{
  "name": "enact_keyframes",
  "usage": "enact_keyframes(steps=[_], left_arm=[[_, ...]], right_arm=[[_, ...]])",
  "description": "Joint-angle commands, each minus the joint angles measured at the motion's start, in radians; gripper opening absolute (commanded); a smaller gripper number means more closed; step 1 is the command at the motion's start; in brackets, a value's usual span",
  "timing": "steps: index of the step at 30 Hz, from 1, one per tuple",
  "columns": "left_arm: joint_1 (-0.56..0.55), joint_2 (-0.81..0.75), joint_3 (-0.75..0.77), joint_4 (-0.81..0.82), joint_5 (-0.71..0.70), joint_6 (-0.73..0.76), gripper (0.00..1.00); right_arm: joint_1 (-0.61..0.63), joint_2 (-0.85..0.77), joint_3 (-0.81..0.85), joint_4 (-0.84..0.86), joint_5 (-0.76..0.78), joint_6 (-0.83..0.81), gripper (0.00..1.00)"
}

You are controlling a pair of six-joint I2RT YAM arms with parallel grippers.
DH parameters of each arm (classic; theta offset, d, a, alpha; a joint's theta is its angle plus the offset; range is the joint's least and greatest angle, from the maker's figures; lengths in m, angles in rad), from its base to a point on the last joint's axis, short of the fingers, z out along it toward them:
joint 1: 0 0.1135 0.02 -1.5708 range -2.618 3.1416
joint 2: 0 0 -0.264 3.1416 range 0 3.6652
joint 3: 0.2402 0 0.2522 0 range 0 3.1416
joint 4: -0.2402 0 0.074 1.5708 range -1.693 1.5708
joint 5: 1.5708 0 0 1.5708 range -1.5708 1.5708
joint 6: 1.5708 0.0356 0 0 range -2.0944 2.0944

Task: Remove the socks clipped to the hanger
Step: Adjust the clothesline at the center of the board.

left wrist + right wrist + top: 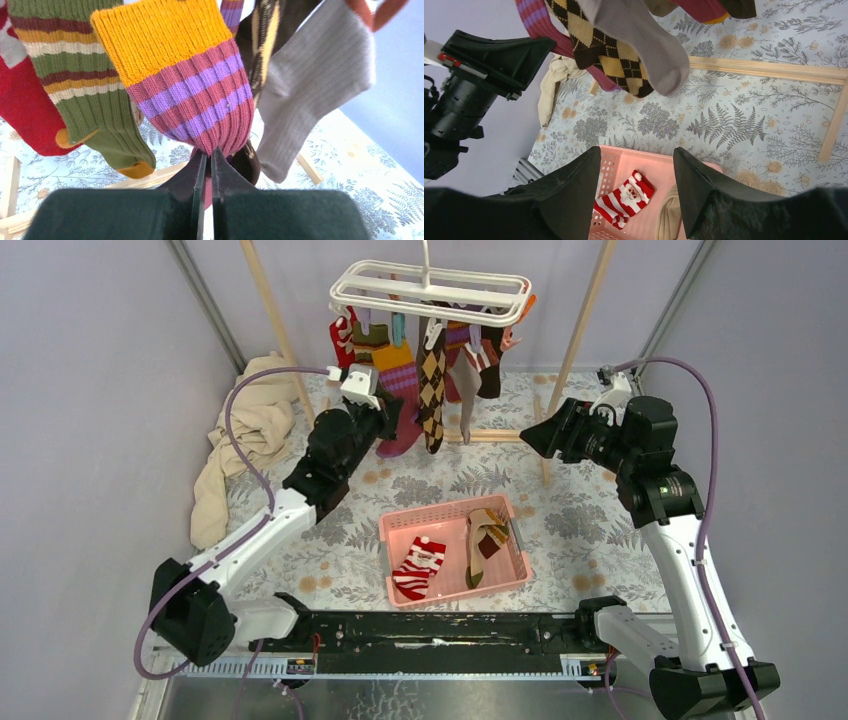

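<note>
**Top external view.** Looking down on the white hanger, hooked up between the posts of a wooden frame, with the socks dangling from its clips. Reaching the left gripper up into the bunch and pinching the magenta striped sock, just beside the argyle sock. Holding the right gripper off to the right of the bunch, apart from it and touching nothing. Sitting on the fern-print table cover near the arm bases: a pink basket carrying a Santa sock and a tan sock. Lying crumpled at the left edge: a beige cloth. Closing in all around: plain grey walls.

**Left wrist view.** Clenching the left gripper nearly finger to finger on the gathered fabric of the magenta striped sock, yellow at the cuff and banded purple lower down. Hanging to its left: an olive green sock and a red sock. Hanging to its right: a grey sock.

**Right wrist view.** Spreading the right gripper wide and grasping nothing. Showing between the fingers: the pink basket and the Santa sock. Dangling higher in the picture: the argyle sock and the grey sock, over the table cover.
</note>
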Motion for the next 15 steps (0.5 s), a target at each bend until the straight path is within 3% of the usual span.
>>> enact_keyframes(steps=[1,9,15], left_arm=[[-0.035,-0.069,0.004,-0.037,-0.077,0.038,0.07],[-0.066,-0.103,0.068,-0.144,-0.079,0.045,0.08],[-0.071,-0.125,0.122,-0.222,-0.06,0.045,0.08]], right_arm=[[-0.002,-0.024,0.063,-0.015,-0.037,-0.031,0.62],[-0.002,-0.002,0.123,0.102,-0.188,0.06,0.62],[0.004,0.071,0.128,0.343,-0.295,0.24,0.61]])
